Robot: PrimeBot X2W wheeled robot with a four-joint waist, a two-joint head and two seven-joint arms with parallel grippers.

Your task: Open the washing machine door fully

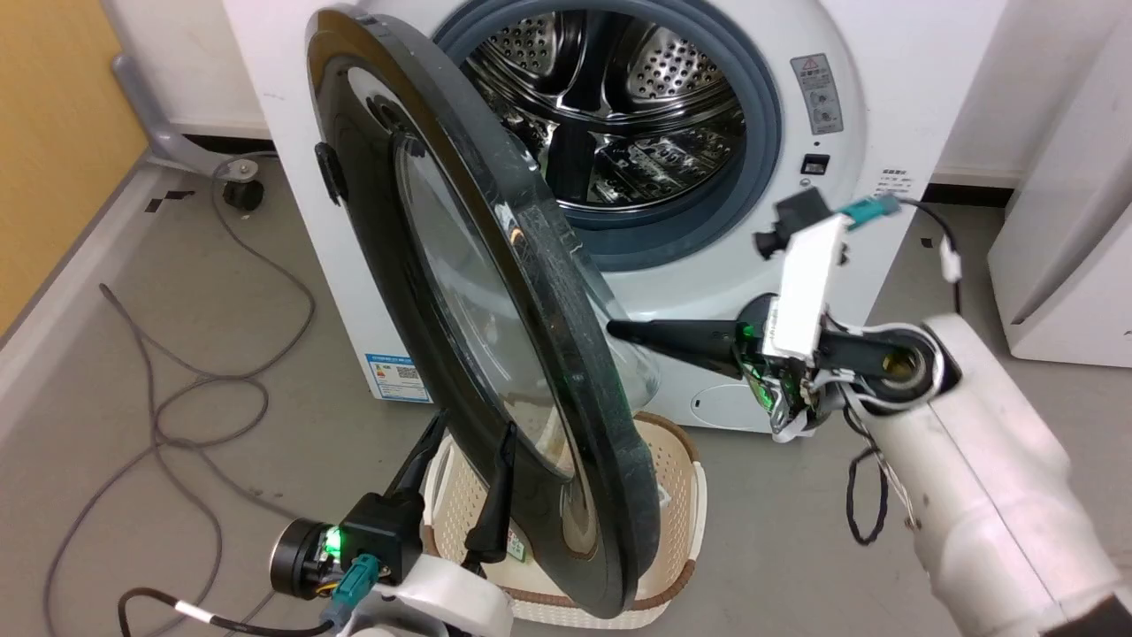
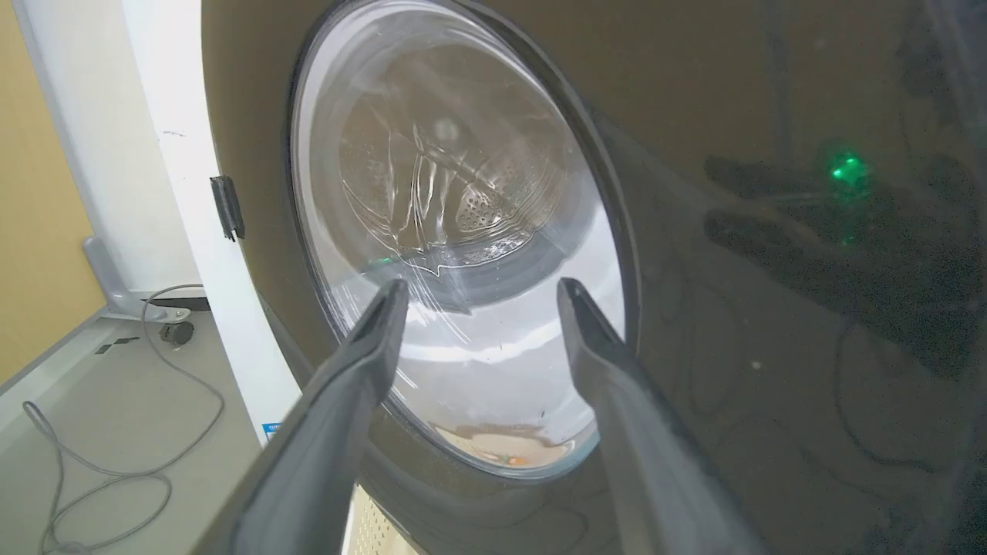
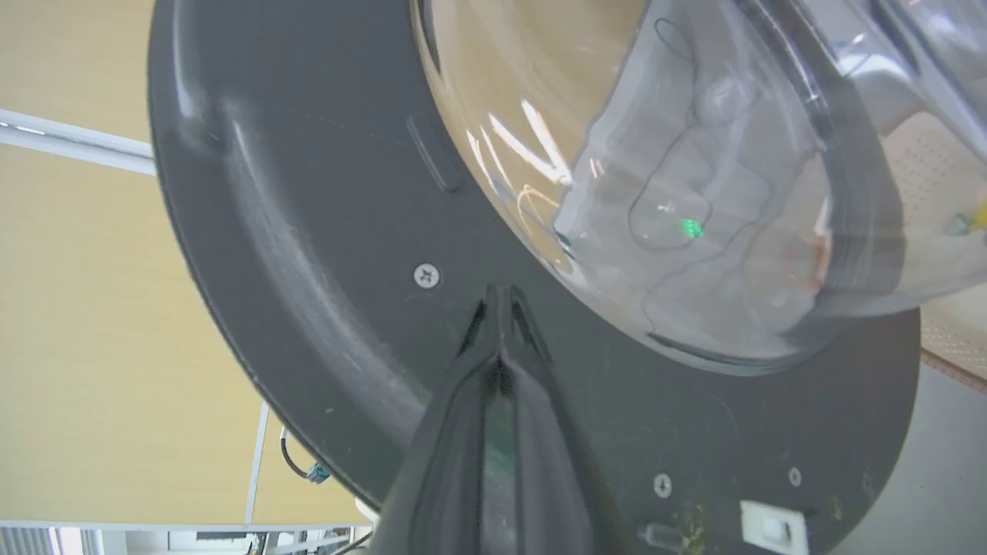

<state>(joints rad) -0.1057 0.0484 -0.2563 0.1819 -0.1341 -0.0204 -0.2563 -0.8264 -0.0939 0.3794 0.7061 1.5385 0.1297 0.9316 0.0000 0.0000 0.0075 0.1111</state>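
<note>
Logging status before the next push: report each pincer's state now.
Left pincer: open, holding nothing.
Right pincer: shut, empty, tips at inner face of the washing machine door.

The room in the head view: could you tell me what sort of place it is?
Probably a laundry corner in a lab: a white front-loading washing machine, a perforated basket before it, loose cables on the floor.

Glossy black washing machine door (image 1: 539, 292) with fine scratches, clear smooth glass bowl window (image 2: 463, 231), its inner face matt dark grey plastic, shiny perforated steel drum (image 1: 637, 80), dull grey rubber gasket (image 1: 762, 124), smooth white washing machine (image 1: 893, 80) body, perforated white plastic basket (image 1: 676, 460), matt grey floor (image 1: 796, 531)
</note>
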